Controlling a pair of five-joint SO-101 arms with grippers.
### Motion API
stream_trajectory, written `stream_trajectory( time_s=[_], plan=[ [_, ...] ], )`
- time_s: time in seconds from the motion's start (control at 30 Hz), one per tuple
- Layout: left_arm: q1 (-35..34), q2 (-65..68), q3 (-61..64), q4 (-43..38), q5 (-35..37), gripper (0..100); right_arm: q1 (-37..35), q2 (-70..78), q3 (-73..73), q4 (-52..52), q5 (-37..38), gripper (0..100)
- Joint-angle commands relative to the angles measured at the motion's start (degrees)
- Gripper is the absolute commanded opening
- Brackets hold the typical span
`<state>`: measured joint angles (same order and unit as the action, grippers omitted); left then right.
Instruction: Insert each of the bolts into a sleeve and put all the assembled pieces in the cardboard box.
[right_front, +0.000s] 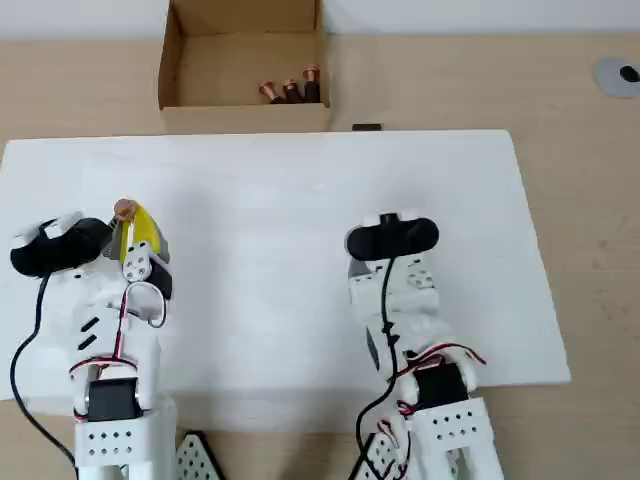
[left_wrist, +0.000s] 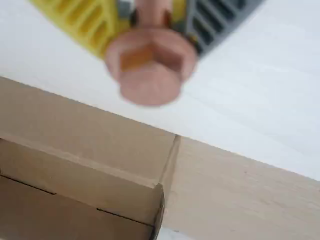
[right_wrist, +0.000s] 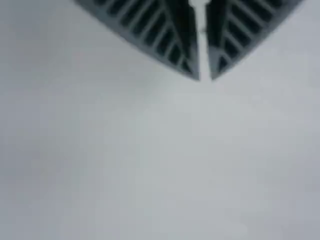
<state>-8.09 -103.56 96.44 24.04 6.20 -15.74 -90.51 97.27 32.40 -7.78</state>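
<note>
First, take the cardboard box (right_front: 178, 62) as your reference for every position below. The wooden table (right_front: 590, 180) carries everything. A white sheet (right_front: 300, 260) lies on it. The sheet's far edge is just beside the box wall that faces the arms, and the sheet extends from there toward the arm bases. The box stands open at the top. Its wall and one corner also appear in the left wrist view.

The left arm (right_front: 110, 330) stands on the arm side of the box, toward the box's left corner and well apart from it. The right arm (right_front: 400, 300) stands on the same side, past the box's right corner.

The left gripper (right_front: 130, 225) points toward the box. Its yellow finger (left_wrist: 80, 20) and grey finger (left_wrist: 220, 20) are clamped on a copper-coloured bolt (left_wrist: 150, 65), whose hexagonal head projects past the fingertips toward the box. You cannot tell whether a sleeve sits on the shank. The right gripper (right_wrist: 201, 75) hangs over the sheet with its fingers drawn together, a thin slit between them.

Three assembled pieces (right_front: 290, 91) lie inside the box, side by side against the wall nearest the arms, toward its right corner. A small black object (right_front: 366, 127) sits just beside that corner, at the sheet's far edge.
</note>
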Motion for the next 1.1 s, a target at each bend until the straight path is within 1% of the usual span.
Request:
stream_trajectory(
  time_s=[0.0,0.3,0.63,0.7,0.73,0.8,0.93,0.97,1.07],
  plan=[
    [-0.62,-0.84,0.62,0.00,0.26,1,0.92,-1.54,0.13,-1.41,-0.53,1.1],
    [-0.62,-0.92,0.53,-1.58,0.00,1,0.92,-1.63,0.13,-1.32,-0.53,1.1],
    [-0.53,-0.75,0.53,-1.41,0.09,1,0.92,-1.98,0.13,4.84,-0.35,1.1],
    [-0.44,-0.75,0.53,-0.35,0.18,1,0.92,-1.98,0.13,5.19,-0.35,1.1],
    [-0.44,-0.75,0.53,1.32,0.18,1,0.92,-1.98,0.13,5.19,-0.44,1.1],
    [-0.35,-0.75,0.53,7.56,0.18,1,0.92,-1.98,0.13,5.27,-0.44,1.1],
    [-0.35,-0.75,0.53,27.16,0.18,1,0.92,-2.07,0.13,5.27,-0.44,1.1],
    [-0.26,-1.01,0.26,30.51,0.09,1,0.92,-2.07,0.13,5.36,-0.44,1.1],
    [-0.44,-0.92,-0.62,31.21,0.09,1,0.92,-2.07,0.13,5.36,-0.44,1.1]
  ],
)
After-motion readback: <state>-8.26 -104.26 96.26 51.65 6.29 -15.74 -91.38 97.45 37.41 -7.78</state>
